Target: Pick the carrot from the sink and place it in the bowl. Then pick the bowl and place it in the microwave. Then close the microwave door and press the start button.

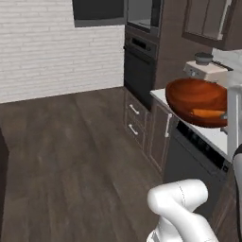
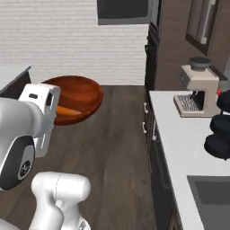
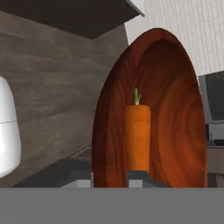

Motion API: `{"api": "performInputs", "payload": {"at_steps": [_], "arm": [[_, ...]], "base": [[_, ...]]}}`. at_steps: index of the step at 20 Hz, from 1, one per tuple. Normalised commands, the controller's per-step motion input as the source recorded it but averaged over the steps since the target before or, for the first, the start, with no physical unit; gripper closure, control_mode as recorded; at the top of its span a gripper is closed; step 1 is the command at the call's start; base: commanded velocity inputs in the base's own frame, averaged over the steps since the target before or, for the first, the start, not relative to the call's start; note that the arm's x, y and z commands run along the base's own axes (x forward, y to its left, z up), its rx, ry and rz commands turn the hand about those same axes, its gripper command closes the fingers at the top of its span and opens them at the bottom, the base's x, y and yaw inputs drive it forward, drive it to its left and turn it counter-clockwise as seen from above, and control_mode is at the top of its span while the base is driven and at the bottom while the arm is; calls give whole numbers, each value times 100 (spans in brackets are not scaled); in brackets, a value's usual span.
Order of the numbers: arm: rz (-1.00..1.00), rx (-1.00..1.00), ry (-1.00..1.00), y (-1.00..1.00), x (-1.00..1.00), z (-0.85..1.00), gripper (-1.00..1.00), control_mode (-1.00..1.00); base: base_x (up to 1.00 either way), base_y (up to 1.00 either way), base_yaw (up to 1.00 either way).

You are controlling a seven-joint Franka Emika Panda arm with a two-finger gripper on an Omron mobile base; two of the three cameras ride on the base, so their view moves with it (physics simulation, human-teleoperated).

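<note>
Jaws clamped on near rim of the bowl, one tip inside the rim & one outside, as seen in hand view; grip looked firm, bowl carried clear of any bench. Carrot lay inside the bowl, narrow end just beside the inner tip, green stub pointing away from jaws. A rim pinch was prob. chosen because the bowl is too wide to span; the carrot likely settled toward the low, gripped side.

Left base view: bowl hung in the air w/ carrot near its lower edge, in front of the bench & below the coffee machine. Microwave sat well above & beyond the bowl, cavity apparently open, over the oven. Right base view: bowl over the wood floor, well apart from the sink. Judged stage: carrot step done, bowl in transit to microwave; tilt could spill the carrot.
</note>
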Motion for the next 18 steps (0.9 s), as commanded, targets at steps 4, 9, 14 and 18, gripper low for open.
{"api": "performInputs", "payload": {"at_steps": [4,9,14,18], "arm": [[0,0,0,0,0,0,100,100],[0,0,0,0,0,0,100,100],[0,0,0,0,0,0,100,100],[0,0,0,0,0,0,100,100]], "base": [[75,76,-53],[99,95,-37],[100,94,-43],[97,100,-52]]}}
